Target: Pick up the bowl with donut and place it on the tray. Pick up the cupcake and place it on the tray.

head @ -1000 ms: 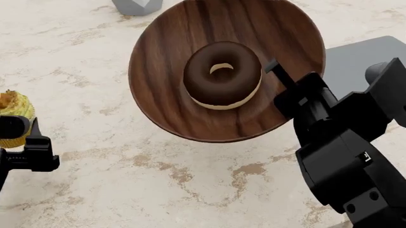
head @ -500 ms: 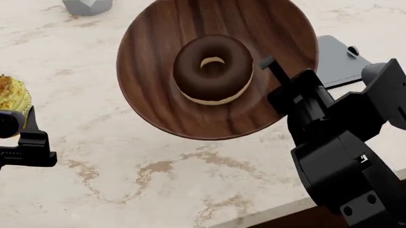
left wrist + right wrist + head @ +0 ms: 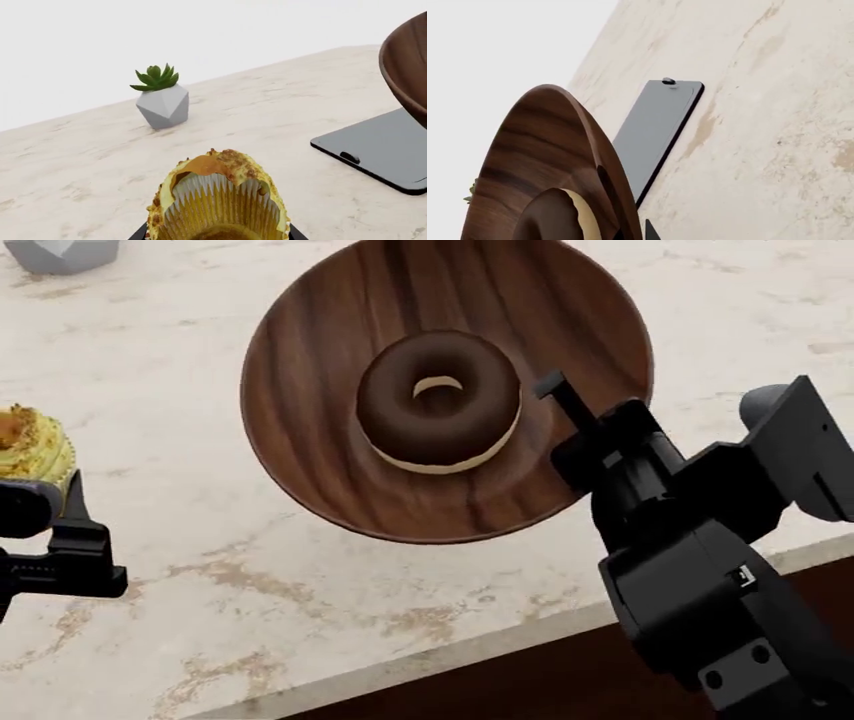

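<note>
Your right pincer grips the bowl by its rim, donut inside; your left pincer grips the cupcake.

A pale, beige marble-look table with brown veining carries everything; its near edge runs diagonally across the head view's lower right. On it lie a dark grey tray, flat on the right side, and a grey faceted pot with a green succulent at the far left.
</note>
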